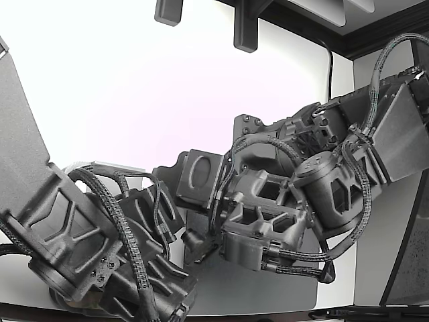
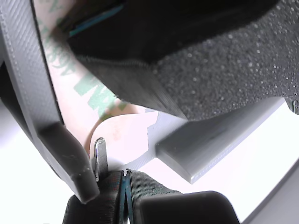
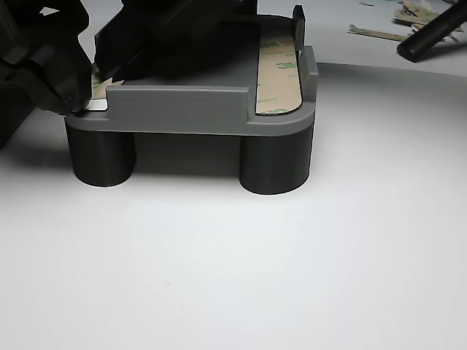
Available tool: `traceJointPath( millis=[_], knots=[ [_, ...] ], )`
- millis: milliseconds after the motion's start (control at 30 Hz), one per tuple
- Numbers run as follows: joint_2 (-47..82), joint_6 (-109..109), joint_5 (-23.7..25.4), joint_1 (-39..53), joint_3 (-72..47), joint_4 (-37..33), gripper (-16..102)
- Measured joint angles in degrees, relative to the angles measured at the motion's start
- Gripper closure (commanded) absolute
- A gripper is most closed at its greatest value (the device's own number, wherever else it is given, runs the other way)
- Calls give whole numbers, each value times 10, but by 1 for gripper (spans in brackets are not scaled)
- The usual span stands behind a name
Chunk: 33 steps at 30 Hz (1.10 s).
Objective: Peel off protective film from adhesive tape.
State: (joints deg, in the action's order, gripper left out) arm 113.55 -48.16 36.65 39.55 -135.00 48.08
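Note:
A grey fixture (image 3: 182,109) stands on black round feet on the white table. A tan film strip with green print (image 3: 277,73) lies along its far side, and another (image 3: 98,89) lies at the corner by my gripper (image 3: 76,106). In the wrist view the tan printed film (image 2: 88,93) curls up from the grey fixture (image 2: 205,149). My gripper (image 2: 125,184) has its two dark pads pressed together at the lifted film edge, beside a small metal tip (image 2: 100,154). In the exterior view the arms hide the gripper and the fixture.
Loose peeled film scraps (image 3: 398,18) and a black rod (image 3: 434,36) lie at the back right of the other view. A black part of the other arm's gripper hangs close over the fixture. Two dark arms (image 1: 268,201) (image 1: 80,235) crowd the exterior view.

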Motion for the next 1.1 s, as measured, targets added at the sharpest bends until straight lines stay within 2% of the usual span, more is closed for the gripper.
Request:
traceJointPath(
  millis=[400,867,1000,1100],
  knots=[
    [-2,9,-5,1,7,17,97],
    [-9,-2,11,1,8,3,97],
    [-9,1,11,1,16,31,97],
    [-4,13,8,-1,31,60,87]
  ],
)
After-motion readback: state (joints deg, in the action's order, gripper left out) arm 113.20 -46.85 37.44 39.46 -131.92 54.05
